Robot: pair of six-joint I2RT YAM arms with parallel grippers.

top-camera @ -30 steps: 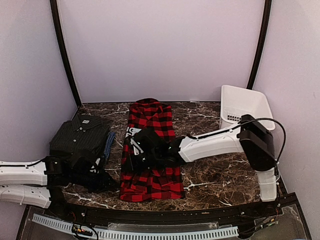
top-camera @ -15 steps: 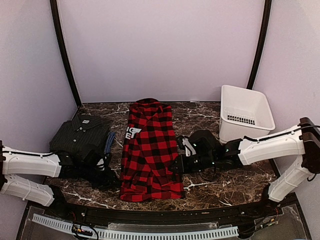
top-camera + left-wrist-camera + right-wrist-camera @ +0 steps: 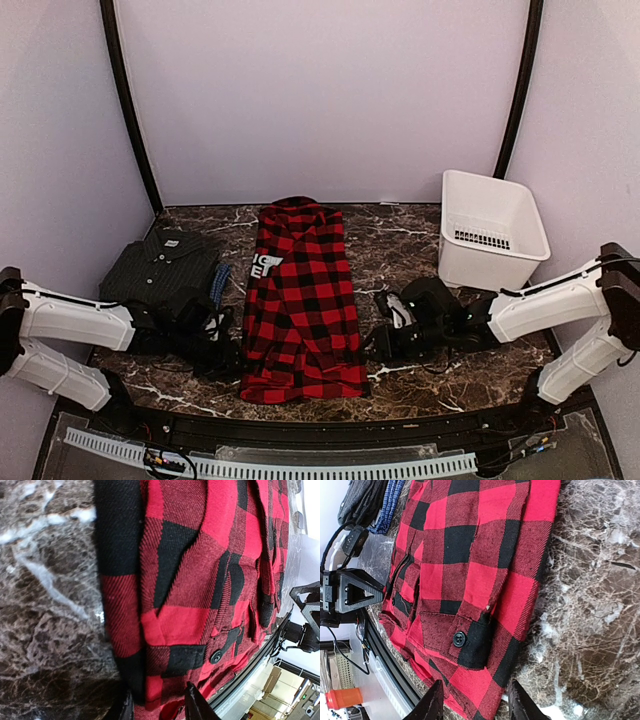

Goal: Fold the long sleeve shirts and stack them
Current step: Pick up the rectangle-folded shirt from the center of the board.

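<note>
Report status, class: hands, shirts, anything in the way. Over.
Right hand open at right edge of red-and-black checked cloth shirt. Left hand at left edge, grip unclear. Shirt flat, not stacked. Nothing blocking.

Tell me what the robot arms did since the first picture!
The right gripper pulled back to the right, off the checked shirt, and now sits open beside its right edge. The left gripper slid right, up to the shirt's left edge. The checked shirt, black shirt, blue shirt and white basket stayed put.
</note>
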